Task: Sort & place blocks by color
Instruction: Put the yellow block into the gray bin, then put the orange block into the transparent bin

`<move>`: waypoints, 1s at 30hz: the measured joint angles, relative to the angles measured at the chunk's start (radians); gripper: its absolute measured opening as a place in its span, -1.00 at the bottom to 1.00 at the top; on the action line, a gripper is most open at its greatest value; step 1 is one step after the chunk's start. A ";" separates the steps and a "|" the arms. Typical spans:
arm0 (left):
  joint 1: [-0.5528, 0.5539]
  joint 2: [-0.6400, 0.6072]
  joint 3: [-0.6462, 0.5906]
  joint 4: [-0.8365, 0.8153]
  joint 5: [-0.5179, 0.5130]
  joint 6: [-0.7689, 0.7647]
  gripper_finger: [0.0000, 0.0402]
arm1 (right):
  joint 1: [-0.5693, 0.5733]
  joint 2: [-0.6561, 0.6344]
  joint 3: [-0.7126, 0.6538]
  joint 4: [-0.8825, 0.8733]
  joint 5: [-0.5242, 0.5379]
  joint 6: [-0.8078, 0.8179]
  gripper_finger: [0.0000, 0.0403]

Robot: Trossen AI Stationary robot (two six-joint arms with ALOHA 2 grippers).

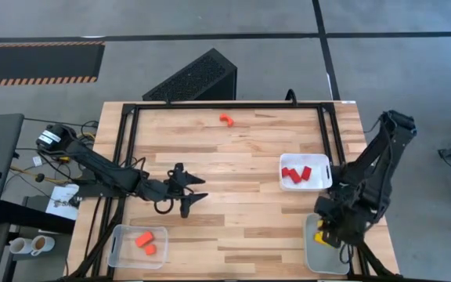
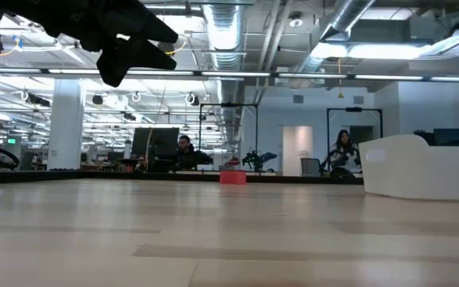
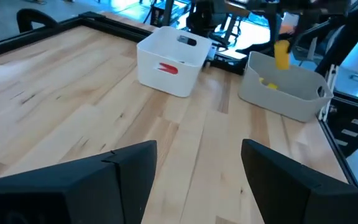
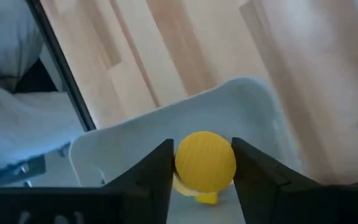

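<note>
My right gripper (image 4: 204,163) hangs over the grey tray (image 1: 317,256) at the table's near right corner, opening around a yellow round block (image 4: 205,160). A second yellow piece (image 4: 199,191) lies in that tray below it. The white tray (image 1: 305,172) holds red blocks (image 1: 295,174). The clear tray (image 1: 128,249) at the near left holds orange blocks (image 1: 146,242). One orange block (image 1: 225,119) rests alone on the table near the far edge. My left gripper (image 1: 196,190) hovers open above mid-table and touches nothing. My right gripper has the yellow round block between its two fingers, one on each curved side (image 4: 230,163), with the block's round end facing the wrist camera. The fingers come from above, pointing down. The block (image 3: 281,55) is lifted clear above the grey tray's rim.
A black frame (image 1: 128,133) runs along the table's left, far and right edges. A dark slotted box (image 1: 194,78) lies on the floor beyond the far edge. Bare wood (image 1: 233,164) stretches between the trays. People sit at desks far off in the room (image 2: 183,151).
</note>
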 joint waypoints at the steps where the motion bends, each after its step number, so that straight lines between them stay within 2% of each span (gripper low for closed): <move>1: 0.000 0.000 0.000 0.002 0.001 -0.001 0.09 | 0.009 0.011 0.000 0.008 0.013 0.027 -0.12; 6: 0.000 0.000 0.000 0.053 0.052 0.005 0.09 | 0.007 0.048 0.000 0.034 0.007 0.081 0.15; 10: -0.003 0.000 0.000 0.064 0.068 0.010 0.09 | -0.030 0.040 0.000 0.053 -0.010 0.067 0.22; 13: 0.001 0.000 0.000 0.068 0.035 0.016 0.09 | -0.073 0.018 0.000 0.084 0.025 -0.006 0.23; 16: 0.052 0.000 0.025 0.070 -0.014 0.140 0.09 | -0.127 -0.004 0.000 0.148 0.124 -0.165 0.21; 19: 0.169 0.000 0.102 -0.002 0.041 0.234 0.09 | -0.183 -0.026 0.000 0.248 0.255 -0.376 0.18; 24: 0.440 0.034 0.300 -0.288 0.272 0.306 0.09 | -0.253 -0.041 0.000 0.471 0.466 -0.735 0.14; 28: 0.654 0.123 0.487 -0.538 0.436 0.398 0.09 | -0.291 -0.035 0.002 0.620 0.516 -0.958 0.12; 30: 0.734 0.185 0.584 -0.683 0.493 0.409 0.09 | -0.311 -0.035 0.001 0.647 0.527 -1.008 0.12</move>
